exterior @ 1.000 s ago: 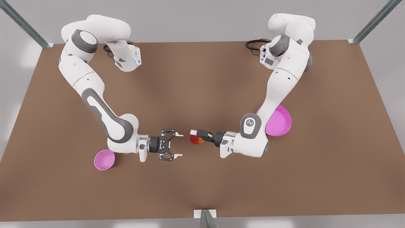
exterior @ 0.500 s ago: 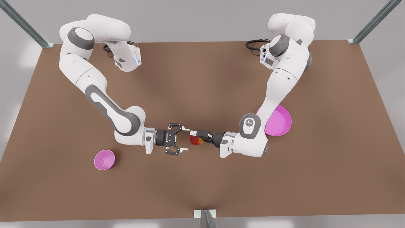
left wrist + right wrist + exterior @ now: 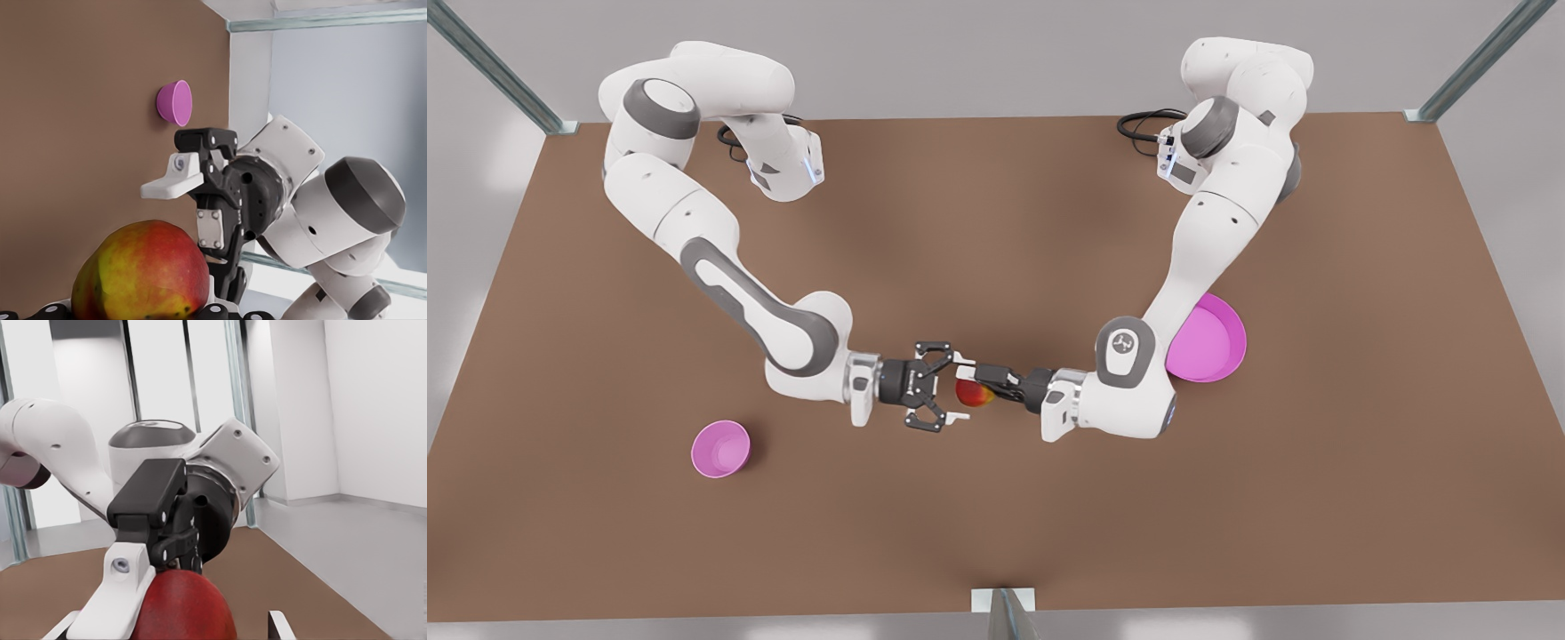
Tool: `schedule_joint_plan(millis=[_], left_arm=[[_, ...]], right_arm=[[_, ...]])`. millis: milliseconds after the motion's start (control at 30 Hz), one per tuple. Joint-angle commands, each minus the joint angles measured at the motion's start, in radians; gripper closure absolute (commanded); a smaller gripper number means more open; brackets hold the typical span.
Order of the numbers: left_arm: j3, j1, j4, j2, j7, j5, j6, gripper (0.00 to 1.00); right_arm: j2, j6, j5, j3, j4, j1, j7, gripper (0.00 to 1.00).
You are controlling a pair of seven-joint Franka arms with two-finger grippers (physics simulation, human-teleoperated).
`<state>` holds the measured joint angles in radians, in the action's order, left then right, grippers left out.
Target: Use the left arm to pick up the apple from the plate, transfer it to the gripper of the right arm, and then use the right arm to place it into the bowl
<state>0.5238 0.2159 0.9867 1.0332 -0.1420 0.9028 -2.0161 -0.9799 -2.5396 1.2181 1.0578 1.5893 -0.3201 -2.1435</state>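
I see left gripper (image 3: 971, 380) clamped on small red-yellow apple (image 3: 972, 394) mid-table; right gripper (image 3: 959, 388) spread wide around it, not clenched.

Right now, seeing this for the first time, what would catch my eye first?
Two white arms meet mid-table, nose to nose: the left end effector grips a red-and-yellow apple, and the right end effector straddles it with fingers open. Two bright pink dishes stand out on the brown table: a small bowl at the front view's left and a wide plate at its right.
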Motion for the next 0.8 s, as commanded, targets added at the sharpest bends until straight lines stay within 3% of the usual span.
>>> schedule_joint_plan(millis=[0,433,467,500,533,733,767], left_arm=[[0.001,0.000,0.000,-0.001,-0.027,0.008,-0.009,0.36],[-0.001,0.000,0.000,0.001,-0.028,0.022,-0.009,0.36],[-0.001,0.000,0.000,0.001,-0.028,0.022,-0.009,0.36],[0.001,0.000,0.000,0.001,-0.030,0.022,-0.009,0.36],[-0.001,0.000,0.000,0.001,-0.030,0.022,-0.009,0.36],[0.001,0.000,0.000,0.001,-0.030,0.022,-0.009,0.35],[0.001,0.000,0.000,0.001,-0.031,0.022,-0.009,0.31]], right_arm=[[0.001,-0.025,0.008,0.001,-0.002,0.004,-0.024,0.00],[-0.006,-0.059,0.020,0.002,-0.019,0.038,-0.023,0.02],[-0.006,-0.059,0.020,0.002,-0.019,0.038,-0.023,0.16],[-0.006,-0.059,0.018,0.002,-0.019,0.038,-0.024,0.41],[-0.006,-0.059,0.017,0.002,-0.019,0.038,-0.024,0.53],[-0.005,-0.059,0.012,0.002,-0.019,0.032,-0.019,0.54],[-0.003,-0.054,0.009,0.004,-0.019,0.021,-0.015,0.54]])
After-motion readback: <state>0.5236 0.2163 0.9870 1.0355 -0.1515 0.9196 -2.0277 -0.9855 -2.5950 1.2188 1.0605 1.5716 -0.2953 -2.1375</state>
